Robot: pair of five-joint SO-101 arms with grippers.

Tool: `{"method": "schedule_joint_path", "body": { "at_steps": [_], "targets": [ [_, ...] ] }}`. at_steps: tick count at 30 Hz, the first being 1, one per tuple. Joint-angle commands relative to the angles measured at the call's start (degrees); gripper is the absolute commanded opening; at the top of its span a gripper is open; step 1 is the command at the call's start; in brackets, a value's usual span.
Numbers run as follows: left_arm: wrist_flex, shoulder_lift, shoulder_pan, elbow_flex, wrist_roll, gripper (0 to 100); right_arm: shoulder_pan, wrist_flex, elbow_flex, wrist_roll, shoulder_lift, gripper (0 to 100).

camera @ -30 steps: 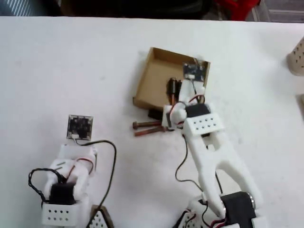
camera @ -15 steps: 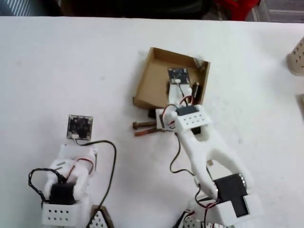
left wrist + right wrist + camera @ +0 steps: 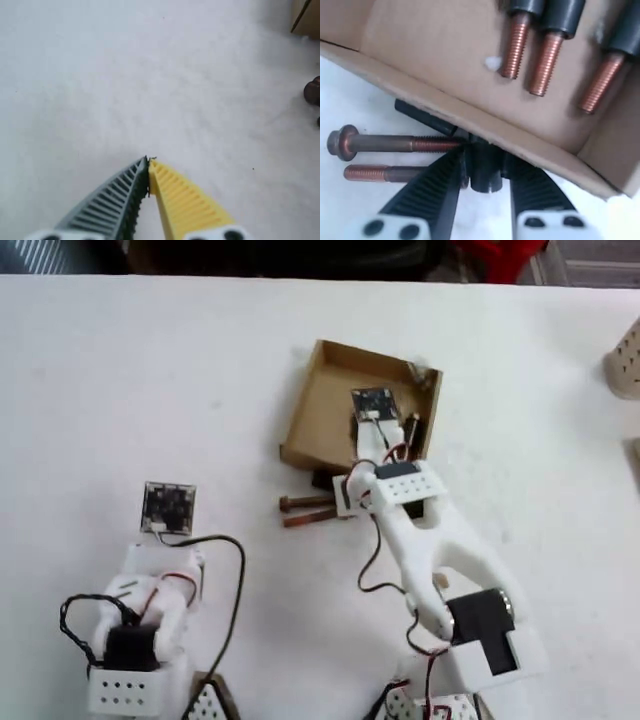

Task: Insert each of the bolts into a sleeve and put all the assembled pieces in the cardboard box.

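Lower left in the high view, the left gripper (image 3: 148, 167) is pinched closed over the white table (image 3: 150, 370). At centre, two copper-coloured bolts (image 3: 395, 143) lie beside the right gripper (image 3: 485, 154), which clamps a black cylindrical sleeve (image 3: 486, 175) just outside the brown cardboard box (image 3: 320, 405).

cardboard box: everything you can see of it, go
The cardboard box is a shallow, open-topped brown tray with low walls, lying flat on the white table, skewed to its edges. Three sleeved bolts lie inside, threaded copper ends bare. The right pincer, shut on a black sleeve, sits just outside the wall facing the arms; contact there is unclear.
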Motion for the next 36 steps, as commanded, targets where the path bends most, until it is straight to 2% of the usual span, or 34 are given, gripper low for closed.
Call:
{"method": "schedule_joint_path", "body": {
  "at_steps": [1,6,12,19,24,27,30,36],
  "targets": [
    [0.1,-1.1,0.5,-0.2,-0.4,2,-0.2,1.8,-3.3,0.8,1.4,7.8],
    [0.1,-1.1,0.5,-0.2,-0.4,2,-0.6,2.2,-3.6,0.8,2.0,8.1],
    [0.1,-1.1,0.5,-0.2,-0.4,2,-0.6,2.2,-3.7,0.7,2.2,16.2],
    [0.1,-1.1,0.5,-0.2,-0.4,2,-1.5,2.8,-6.4,1.1,4.5,8.8],
    [0.1,-1.1,0.5,-0.2,-0.4,2,-1.0,8.0,-12.1,0.8,9.1,8.0],
    [0.1,-1.1,0.5,-0.2,-0.4,2,-0.2,9.0,-13.5,0.7,10.1,1.6],
    [0.1,-1.1,0.5,-0.2,-0.4,2,0.0,9.9,-13.5,0.7,9.9,1.6],
    [-0.1,-1.1,0.5,-0.2,-0.4,2,4.5,19.7,-13.5,0.7,1.9,1.8]
  ]
}}
